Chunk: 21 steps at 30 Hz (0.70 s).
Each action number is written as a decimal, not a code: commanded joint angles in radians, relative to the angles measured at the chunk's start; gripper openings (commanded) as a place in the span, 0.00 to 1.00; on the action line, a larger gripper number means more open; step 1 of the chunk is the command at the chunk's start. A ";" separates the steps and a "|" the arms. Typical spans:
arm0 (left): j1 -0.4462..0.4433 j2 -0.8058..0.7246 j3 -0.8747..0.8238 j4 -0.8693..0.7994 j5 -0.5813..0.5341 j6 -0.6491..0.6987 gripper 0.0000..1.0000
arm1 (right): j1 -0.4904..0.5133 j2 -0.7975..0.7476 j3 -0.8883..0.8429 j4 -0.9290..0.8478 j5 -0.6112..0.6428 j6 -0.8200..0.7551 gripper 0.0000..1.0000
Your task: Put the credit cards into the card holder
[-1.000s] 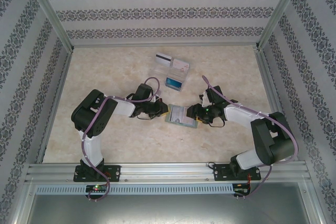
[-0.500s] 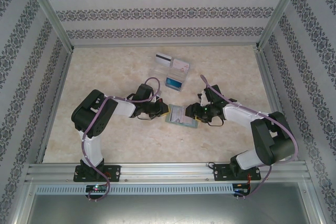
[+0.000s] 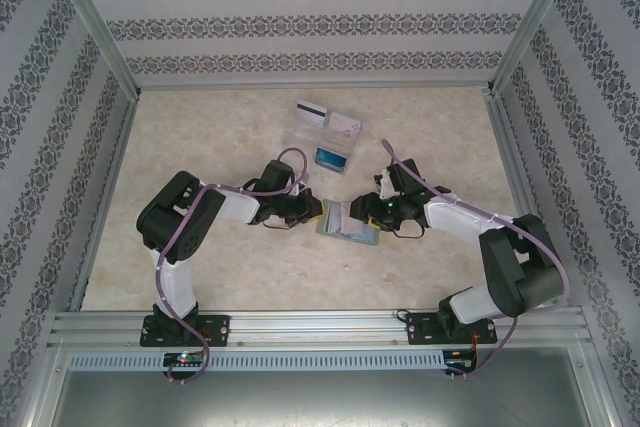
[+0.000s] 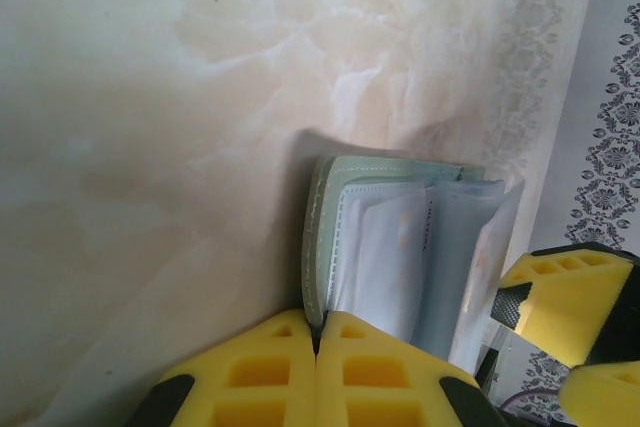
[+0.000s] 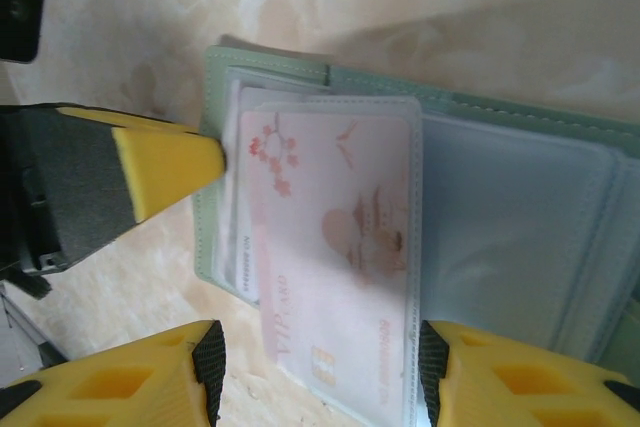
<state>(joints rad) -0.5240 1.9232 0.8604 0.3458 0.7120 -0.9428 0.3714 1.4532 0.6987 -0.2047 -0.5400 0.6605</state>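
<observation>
The pink card point(image 5: 330, 247) is in its clear pocket, and that page is being turned in the open holder point(image 3: 347, 219), which lies mid-counter point(image 3: 200, 147) between the arms. The left gripper point(image 4: 315, 377) is closed, tip on the holder's edge. The right gripper point(image 5: 320, 387) straddles the card, jaws half apart; I cannot tell if it grips. Next, likely, the page needs turning right over. The holder is grey-green with pale pockets.
</observation>
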 commanded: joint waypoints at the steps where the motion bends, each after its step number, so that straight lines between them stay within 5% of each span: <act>1: -0.015 -0.009 0.022 -0.041 -0.010 0.021 0.00 | 0.011 -0.046 0.030 0.026 -0.033 0.030 0.56; 10: -0.015 -0.009 0.023 -0.039 -0.013 0.019 0.00 | 0.036 -0.050 0.054 0.102 -0.078 0.092 0.56; 21: -0.016 -0.021 0.003 -0.025 -0.020 0.012 0.04 | 0.137 0.157 0.128 0.242 -0.065 0.124 0.57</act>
<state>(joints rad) -0.5243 1.9232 0.8627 0.3428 0.7090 -0.9432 0.4801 1.5688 0.7925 -0.0227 -0.6113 0.7685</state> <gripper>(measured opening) 0.049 0.565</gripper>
